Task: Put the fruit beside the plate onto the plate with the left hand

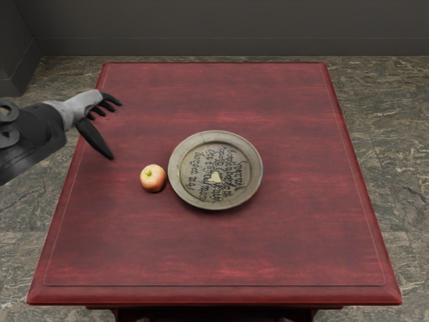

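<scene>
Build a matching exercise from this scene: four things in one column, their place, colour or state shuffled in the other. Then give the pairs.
Things
1. apple
2. plate
3. left hand
4. table

Place, colour or state
A. dark red, bears the rest
B. fingers spread, holding nothing, at the table's far left
C. on the table, at the plate's picture-left side
D. greyish, with writing and a heart inside

Pairs: 1-C, 2-D, 3-B, 4-A

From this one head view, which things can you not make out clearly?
Left hand: its arm is cut off by the picture's left edge.
Right arm: out of view.
Plate: the writing on it is too small to read.
Apple: whether it touches the plate's rim cannot be told, and its underside is hidden.
Table: the legs are hidden under its top.
</scene>
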Available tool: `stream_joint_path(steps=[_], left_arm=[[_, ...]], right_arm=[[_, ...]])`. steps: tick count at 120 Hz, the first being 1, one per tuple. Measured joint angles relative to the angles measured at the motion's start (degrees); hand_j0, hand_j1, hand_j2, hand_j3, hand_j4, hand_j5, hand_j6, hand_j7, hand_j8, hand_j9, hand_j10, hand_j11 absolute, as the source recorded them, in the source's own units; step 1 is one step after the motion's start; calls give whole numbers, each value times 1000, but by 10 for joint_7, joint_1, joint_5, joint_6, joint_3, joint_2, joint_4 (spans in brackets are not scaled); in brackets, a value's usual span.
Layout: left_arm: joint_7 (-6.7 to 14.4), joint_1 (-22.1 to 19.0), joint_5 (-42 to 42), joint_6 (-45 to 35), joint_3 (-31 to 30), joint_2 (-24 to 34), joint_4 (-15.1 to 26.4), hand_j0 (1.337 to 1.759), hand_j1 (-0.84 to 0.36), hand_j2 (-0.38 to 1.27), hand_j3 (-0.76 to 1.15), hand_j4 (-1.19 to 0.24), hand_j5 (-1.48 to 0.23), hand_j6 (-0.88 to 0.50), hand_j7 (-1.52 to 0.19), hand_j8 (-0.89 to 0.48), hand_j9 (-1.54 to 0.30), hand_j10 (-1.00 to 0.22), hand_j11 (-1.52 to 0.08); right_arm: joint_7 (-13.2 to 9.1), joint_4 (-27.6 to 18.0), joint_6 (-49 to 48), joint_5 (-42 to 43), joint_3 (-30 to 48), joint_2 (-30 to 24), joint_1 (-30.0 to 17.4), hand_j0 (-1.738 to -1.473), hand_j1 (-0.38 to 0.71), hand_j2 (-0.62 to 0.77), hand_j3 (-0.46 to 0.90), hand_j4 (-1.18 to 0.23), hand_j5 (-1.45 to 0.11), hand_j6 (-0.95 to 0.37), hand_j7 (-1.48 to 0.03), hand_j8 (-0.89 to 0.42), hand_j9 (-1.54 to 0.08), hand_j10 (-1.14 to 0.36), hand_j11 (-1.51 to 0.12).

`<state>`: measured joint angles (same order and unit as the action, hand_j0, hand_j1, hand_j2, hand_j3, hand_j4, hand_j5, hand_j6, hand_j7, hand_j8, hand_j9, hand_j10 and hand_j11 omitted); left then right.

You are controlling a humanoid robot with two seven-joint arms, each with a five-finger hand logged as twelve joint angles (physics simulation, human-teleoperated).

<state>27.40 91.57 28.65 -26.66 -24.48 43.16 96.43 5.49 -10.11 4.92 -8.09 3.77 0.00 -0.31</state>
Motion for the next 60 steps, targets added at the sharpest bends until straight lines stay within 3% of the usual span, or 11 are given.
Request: stream_joint_path(steps=[9,21,60], left_arm=[[5,2,-13,-23,-26,-2,11,1658,55,51,0,-249,-321,-250,-321,-250,-321,-249,-321],[16,2,-20,-54,-51,-47,20,1658,55,51,0,-248,-321,-249,-321,-249,-321,-248,-321],[53,10,-25,-82,-79,-118,29,1658,54,51,0,-248,-321,-248,-321,-248,-321,-248,-321]], right_arm=[[1,0,0,0,0,0,0,-1658,-306,-7,0,-37,-47,-37,-47,-37,-47,-36,-47],[2,0,0,0,0,0,0,-1658,-306,-7,0,-37,-47,-37,-47,-37,-47,-37,-47],[2,0,0,0,0,0,1,-1658,-306,-7,0,-37,-47,-37,-47,-37,-47,-37,-47]])
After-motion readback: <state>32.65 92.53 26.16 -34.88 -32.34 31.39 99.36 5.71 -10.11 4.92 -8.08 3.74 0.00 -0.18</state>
